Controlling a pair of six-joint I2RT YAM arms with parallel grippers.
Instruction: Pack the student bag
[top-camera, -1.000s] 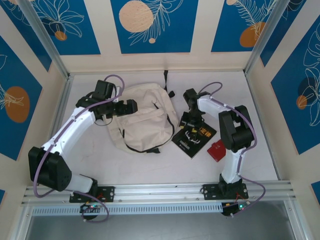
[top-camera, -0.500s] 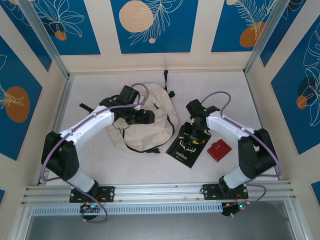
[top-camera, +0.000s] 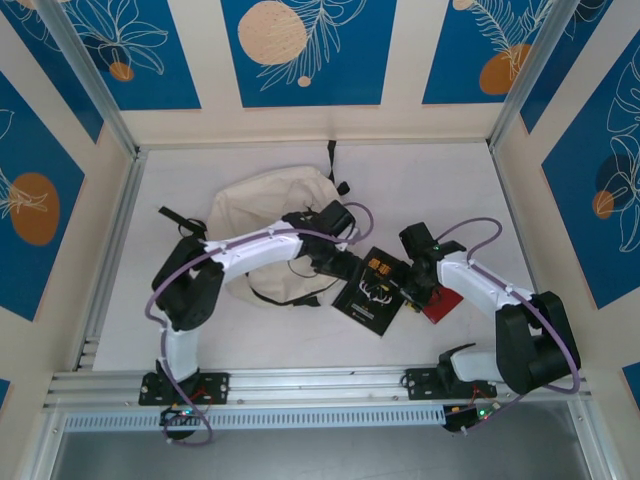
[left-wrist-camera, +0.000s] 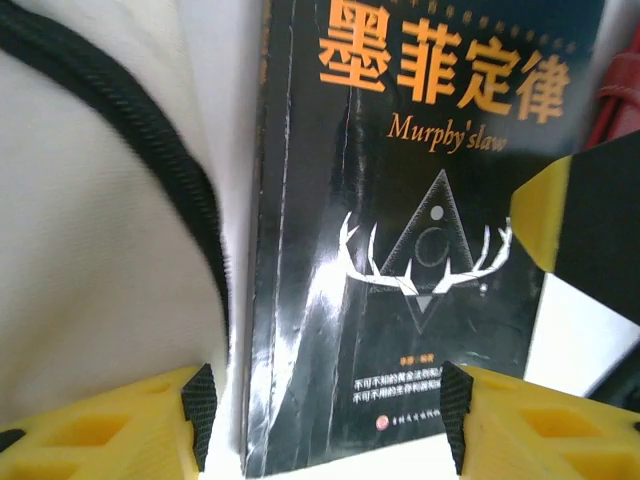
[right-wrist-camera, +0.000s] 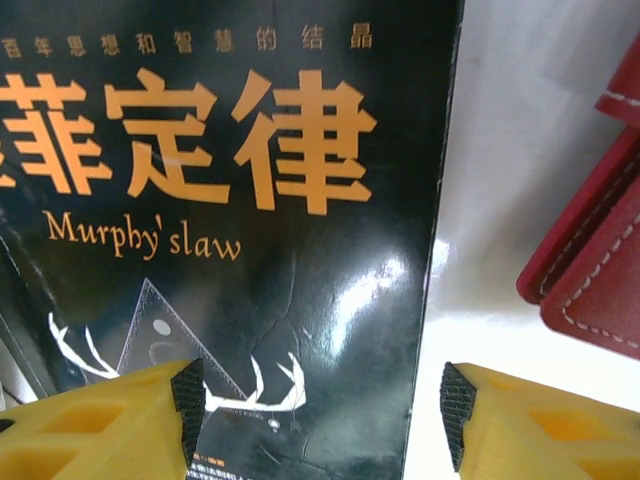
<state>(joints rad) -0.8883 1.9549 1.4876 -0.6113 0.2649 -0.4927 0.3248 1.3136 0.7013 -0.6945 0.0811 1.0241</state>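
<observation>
Now the left gripper (left-wrist-camera: 325, 400) and right gripper (right-wrist-camera: 320, 400) are hanging over the book (top-camera: 368, 295), jaws parted, gripping nothing; the bag (top-camera: 250, 205) is lying just left of it, under the left arm (top-camera: 250, 250)

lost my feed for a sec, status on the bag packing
Open: left pincer, right pincer, both over black book. Beside it, student bag, book not yet inside. Close by right pincer: red wallet.

Bright, even light, with glare on the glossy book (left-wrist-camera: 400, 250) and close-ups soft-edged.
</observation>
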